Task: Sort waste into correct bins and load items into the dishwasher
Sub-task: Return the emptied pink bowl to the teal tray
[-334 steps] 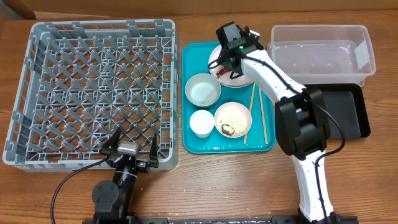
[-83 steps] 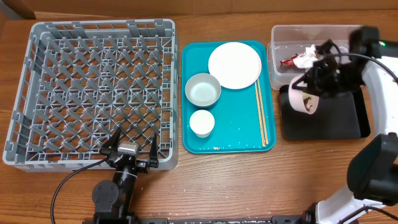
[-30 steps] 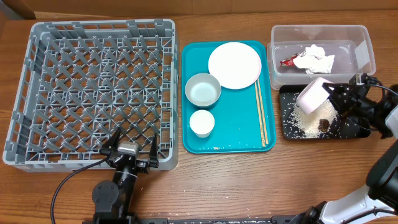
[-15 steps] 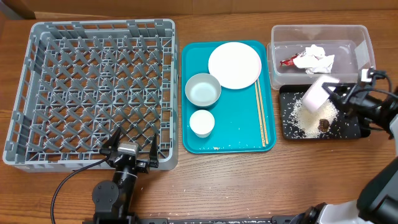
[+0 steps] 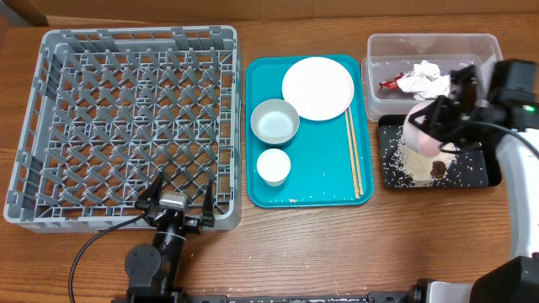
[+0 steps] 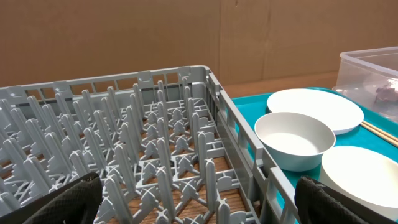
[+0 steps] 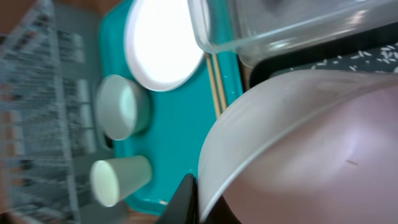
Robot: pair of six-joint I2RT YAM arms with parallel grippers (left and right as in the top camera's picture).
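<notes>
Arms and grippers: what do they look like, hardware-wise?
Right arm: white shells, black joints, thin black cable; right gripper: black housing. Left arm: black, with a looping black cable; left gripper: silver body, black wedge-shaped fingers.

Table tally
One grey plastic lattice rack (image 5: 135, 35), one teal tray (image 5: 320, 160), one round pink plate (image 5: 317, 88), two bowls (grey-green bowl (image 5: 274, 122), pinkish bowl (image 5: 421, 133)), one white cup (image 5: 273, 167), two wooden chopsticks (image 5: 352, 156), one clear tub (image 5: 429, 38), one black tray (image 5: 472, 172).
</notes>
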